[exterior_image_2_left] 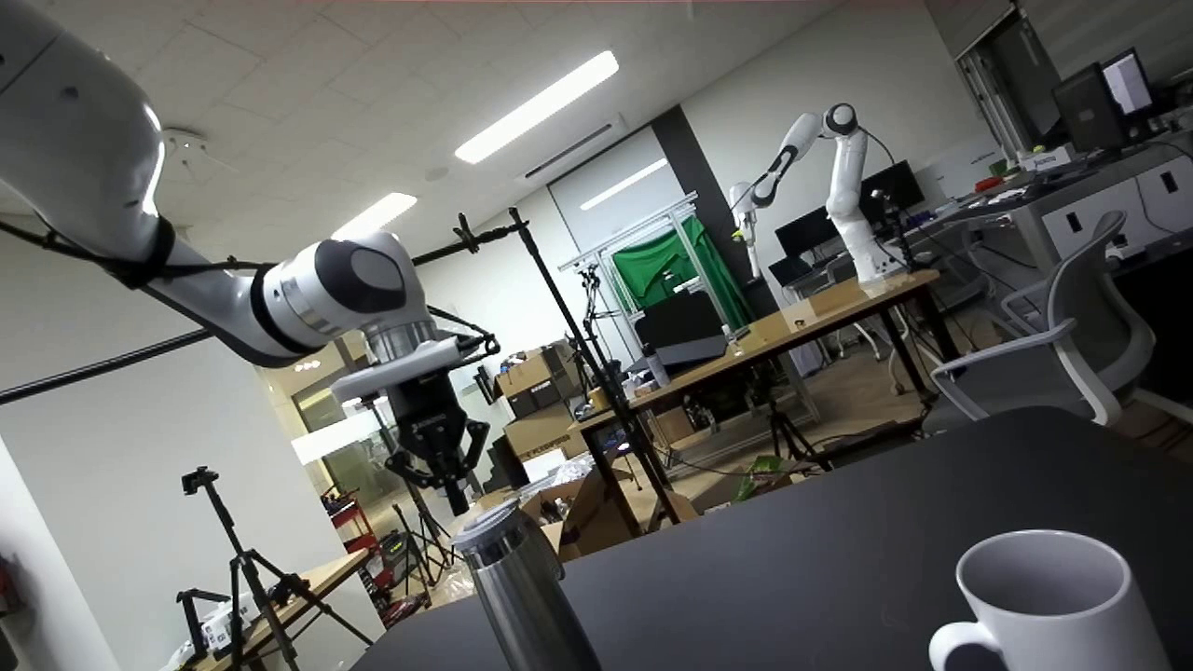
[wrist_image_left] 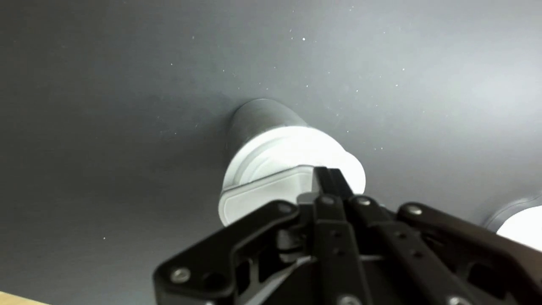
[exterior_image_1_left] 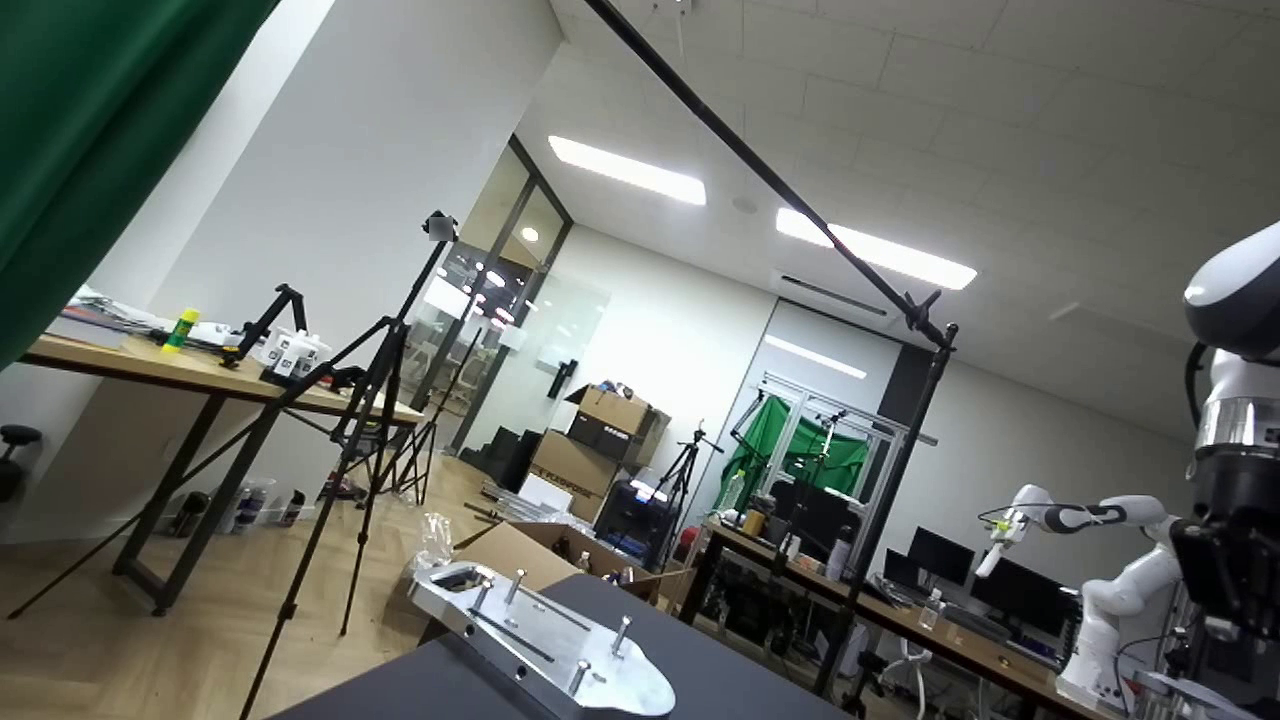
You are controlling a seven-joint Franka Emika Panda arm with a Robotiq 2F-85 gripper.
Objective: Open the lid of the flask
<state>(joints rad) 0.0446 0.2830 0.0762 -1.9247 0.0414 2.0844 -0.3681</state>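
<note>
The flask [exterior_image_2_left: 536, 606] is a steel cylinder with a light lid [exterior_image_2_left: 489, 527], standing upright on the dark table in an exterior view. In the wrist view its grey body [wrist_image_left: 262, 116] shows behind the white lid [wrist_image_left: 292, 146]. A pale flat flap [wrist_image_left: 264, 190] covers the near part of the lid; I cannot tell whether it is raised. My gripper [exterior_image_2_left: 457, 503] is just above the lid, pointing down. In the wrist view the gripper's fingertips [wrist_image_left: 332, 171] are together with nothing between them, over the flap's edge. Whether they touch the lid is unclear.
A white mug [exterior_image_2_left: 1053, 596] stands on the dark table [exterior_image_2_left: 792, 559] to the flask's right in an exterior view. A metal plate with upright bolts [exterior_image_1_left: 550, 640] lies on the table in an exterior view. A white object [wrist_image_left: 523, 226] is cut off at the wrist view's right edge.
</note>
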